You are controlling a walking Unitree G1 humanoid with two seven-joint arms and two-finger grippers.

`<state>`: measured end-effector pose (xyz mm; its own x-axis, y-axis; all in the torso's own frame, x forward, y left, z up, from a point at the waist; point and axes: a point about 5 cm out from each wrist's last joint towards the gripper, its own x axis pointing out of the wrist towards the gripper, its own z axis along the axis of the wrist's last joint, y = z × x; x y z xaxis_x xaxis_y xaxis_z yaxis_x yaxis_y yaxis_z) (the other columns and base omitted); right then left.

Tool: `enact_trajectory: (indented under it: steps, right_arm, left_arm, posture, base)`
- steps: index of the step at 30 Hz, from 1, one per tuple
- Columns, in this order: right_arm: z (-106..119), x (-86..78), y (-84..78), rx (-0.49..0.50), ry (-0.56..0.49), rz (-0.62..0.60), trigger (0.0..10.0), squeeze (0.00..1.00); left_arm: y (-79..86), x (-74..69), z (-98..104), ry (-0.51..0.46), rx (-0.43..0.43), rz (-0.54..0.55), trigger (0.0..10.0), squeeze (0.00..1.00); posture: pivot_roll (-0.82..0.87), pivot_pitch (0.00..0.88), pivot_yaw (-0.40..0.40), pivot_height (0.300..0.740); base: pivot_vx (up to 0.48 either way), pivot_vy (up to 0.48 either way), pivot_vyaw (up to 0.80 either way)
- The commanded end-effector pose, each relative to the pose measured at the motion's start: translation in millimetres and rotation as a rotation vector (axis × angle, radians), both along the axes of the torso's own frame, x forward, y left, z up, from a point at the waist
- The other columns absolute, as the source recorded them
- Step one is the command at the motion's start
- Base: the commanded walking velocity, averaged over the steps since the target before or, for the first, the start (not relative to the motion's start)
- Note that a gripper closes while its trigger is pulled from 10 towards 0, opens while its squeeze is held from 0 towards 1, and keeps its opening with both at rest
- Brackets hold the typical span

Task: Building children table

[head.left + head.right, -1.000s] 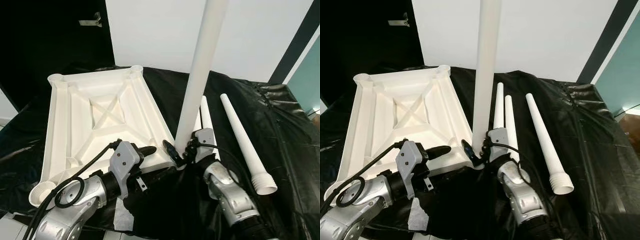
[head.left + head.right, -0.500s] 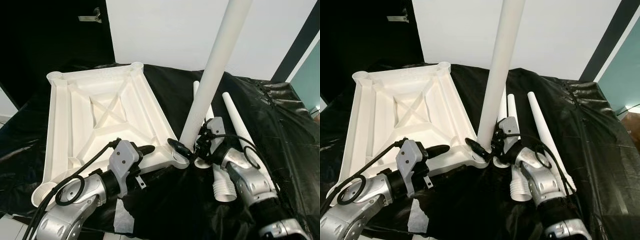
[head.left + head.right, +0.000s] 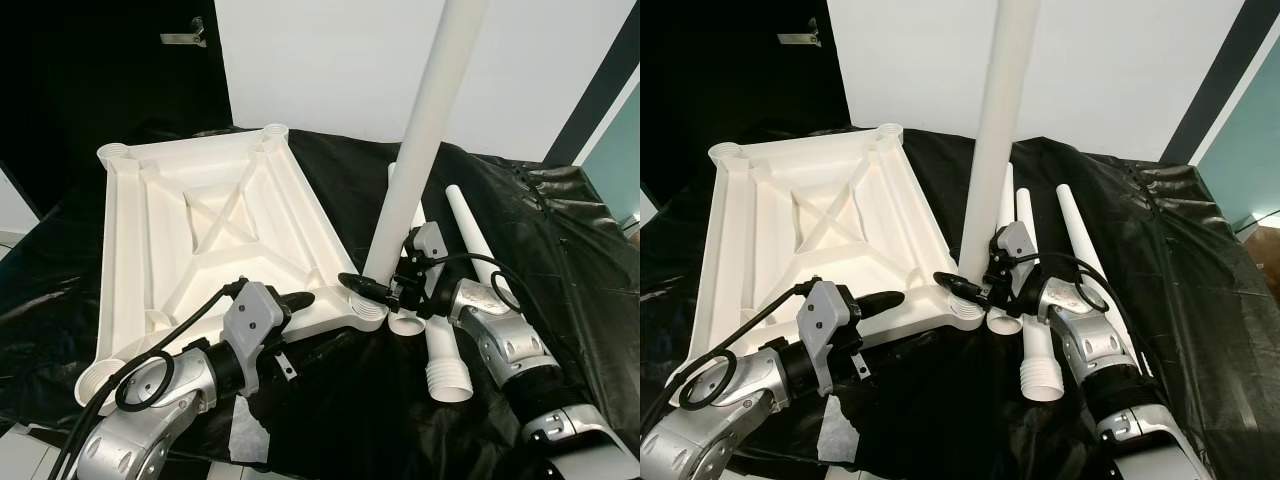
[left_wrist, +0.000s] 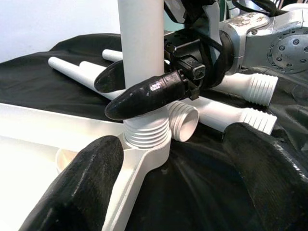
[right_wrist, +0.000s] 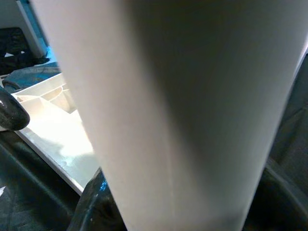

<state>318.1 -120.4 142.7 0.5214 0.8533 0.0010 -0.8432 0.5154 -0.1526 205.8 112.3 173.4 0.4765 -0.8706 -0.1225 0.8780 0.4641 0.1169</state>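
Table leg [image 3: 428,140] stands upright (threaded end down), clamped by right tool [image 3: 385,290].

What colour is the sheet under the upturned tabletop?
Black, glossy and wrinkled sheet; clearest in the left eye view.

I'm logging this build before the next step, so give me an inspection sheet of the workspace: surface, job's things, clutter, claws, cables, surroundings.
Surface: black sheet, wrinkled, covering the work area.
Job's things: white tabletop lying underside up; one leg standing upright with its threaded end in the tabletop's near right corner socket; three spare legs lying on the sheet to the right.
Clutter: white scrap on the sheet by the left arm.
Claws: right claw shut on the leg just above its threads; left claw open, at the tabletop's near edge.
Cables: black cable looped on the left arm; another on the right wrist.
Surroundings: white wall, dark area at left.
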Motion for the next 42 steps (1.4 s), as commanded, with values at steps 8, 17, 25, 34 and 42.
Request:
enact_trajectory:
  steps: [8, 17, 25, 34, 42]
  right_arm:
    - [-10, 1.8, -3.1, 0.016, 0.068, -0.101, 10.0, 0.0]
    - [-17, 1.5, 7.6, 0.002, 0.06, -0.275, 10.0, 0.0]
    - [-25, -6.3, 27.0, 0.05, 0.086, -0.445, 10.0, 0.0]
    - [-26, -8.2, 40.1, 0.097, 0.106, -0.661, 10.0, 0.0]
    - [-26, -12.1, 54.3, 0.134, 0.132, -0.742, 10.0, 0.0]
  left_arm:
    - [-2.3, -0.1, 0, -0.01, 0.019, -0.009, 10.0, 0.0]
    - [-2.2, 2.7, -3, -0.018, 0.026, 0.007, 10.0, 0.0]
    - [-2.4, 6.2, -9, -0.025, 0.043, 0.023, 10.0, 0.0]
    - [-1.5, 8.4, -11, -0.028, 0.049, 0.024, 10.0, 0.0]
    - [-1.4, 9.5, -12, -0.034, 0.049, 0.03, 10.0, 0.0]
  posture:
    - [0.11, 0.0, -0.063, 0.74]
    - [0.1, 0.0, -0.061, 0.74]
    - [0.09, 0.0, -0.052, 0.74]
    - [0.09, 0.0, -0.049, 0.74]
    - [0.09, 0.0, -0.05, 0.74]
  base:
    - [0.0, 0.0, 0.0]
    - [0.0, 0.0, 0.0]
    - [0.0, 0.0, 0.0]
    - [0.0, 0.0, 0.0]
    - [0.0, 0.0, 0.0]
